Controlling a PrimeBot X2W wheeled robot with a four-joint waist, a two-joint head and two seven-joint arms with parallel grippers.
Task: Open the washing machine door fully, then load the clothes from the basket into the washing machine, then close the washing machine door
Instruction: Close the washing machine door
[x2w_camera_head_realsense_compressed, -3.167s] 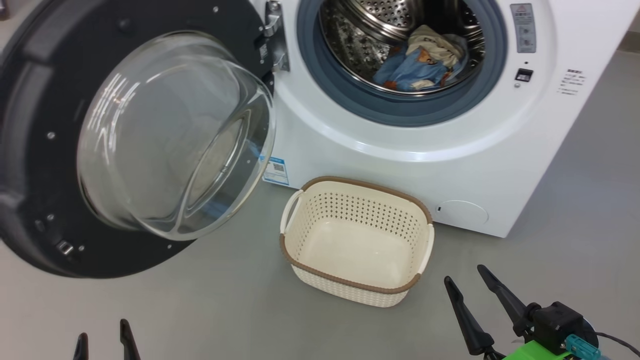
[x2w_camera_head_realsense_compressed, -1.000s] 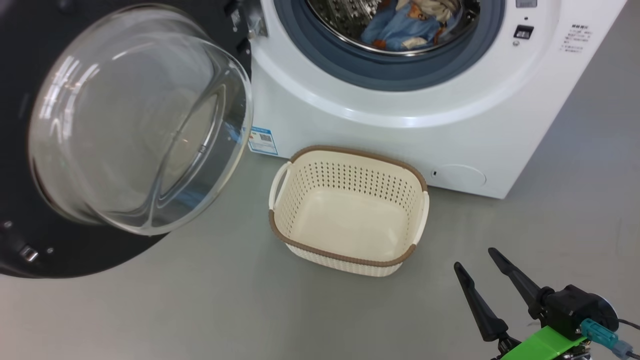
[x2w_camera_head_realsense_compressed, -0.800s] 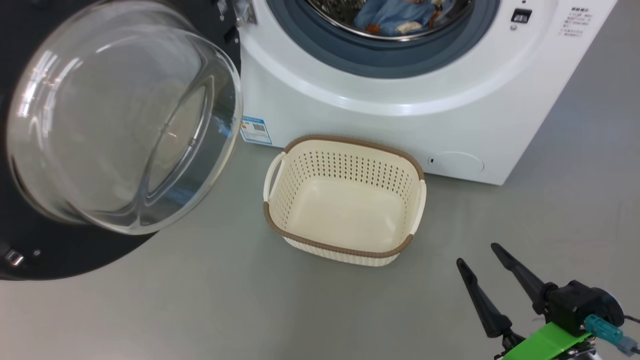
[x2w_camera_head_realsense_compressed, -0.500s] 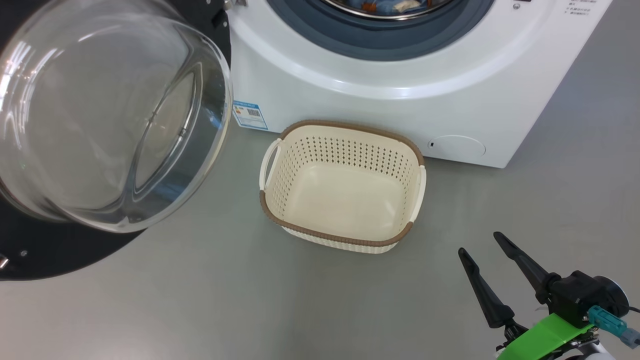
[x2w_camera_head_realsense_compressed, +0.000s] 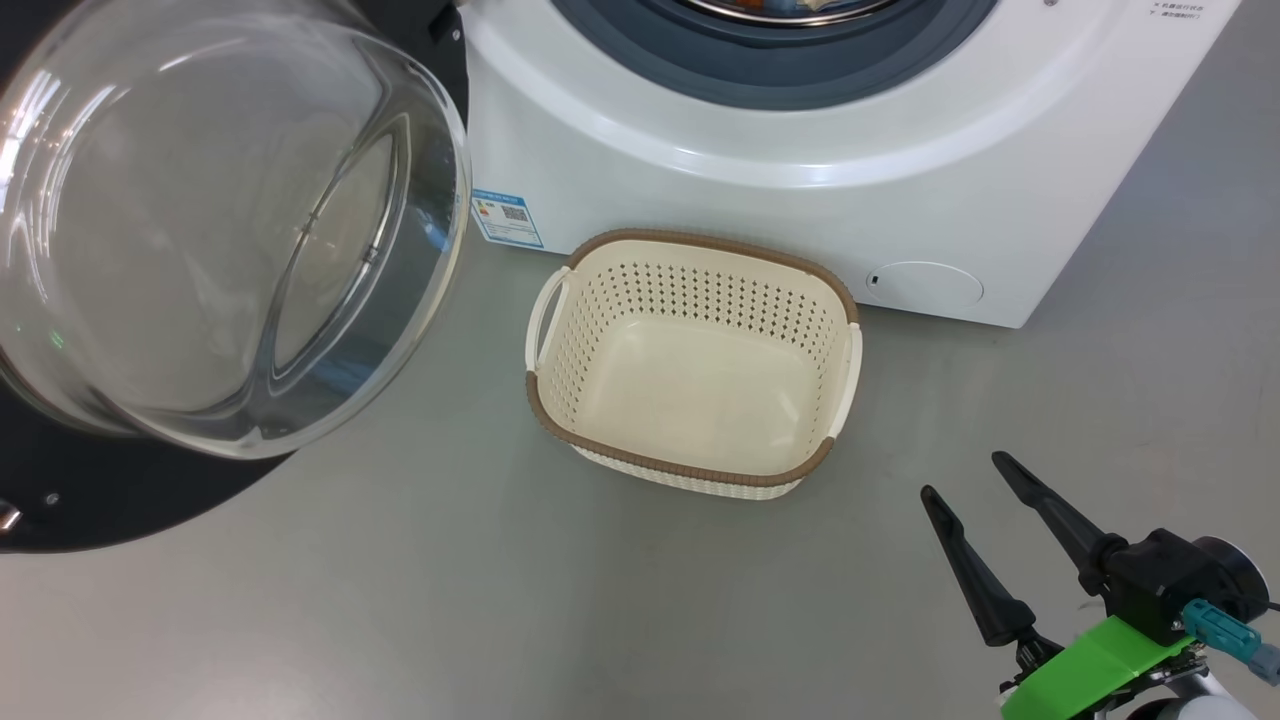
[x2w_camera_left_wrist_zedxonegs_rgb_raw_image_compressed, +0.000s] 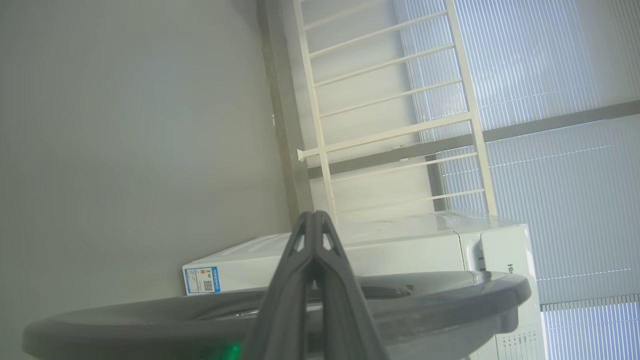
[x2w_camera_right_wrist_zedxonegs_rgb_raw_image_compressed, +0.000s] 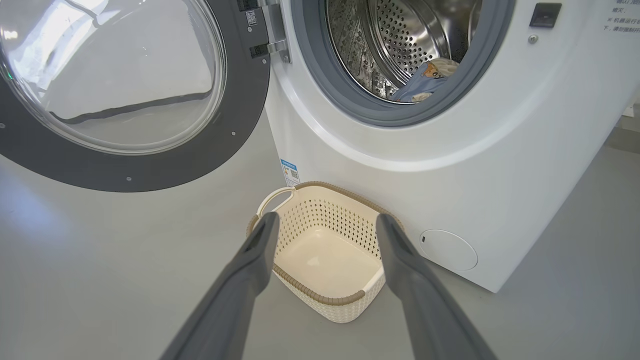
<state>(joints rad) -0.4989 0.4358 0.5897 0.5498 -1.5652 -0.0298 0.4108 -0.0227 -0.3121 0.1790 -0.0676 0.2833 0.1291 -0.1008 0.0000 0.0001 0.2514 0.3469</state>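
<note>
**Head camera tipping lower, door hanging wide**

Tipping downward since a moment ago, the head camera is pushing the opening of the washing machine up against the top edge, while the things on the floor are keeping their places. The washing machine door is standing swung out to the machine's left, its glass bowl bulging toward the basket. That basket is sitting on the grey floor just in front of the machine, between the blue label sticker and the round filter cover, its inside bare. The clothes are lying in the steel drum. The right gripper is hovering near the basket, fingers spread wide and holding nothing, with the basket lying between it and the machine. The left gripper is pointing over the door's edge, fingers pressed together on nothing.
</note>
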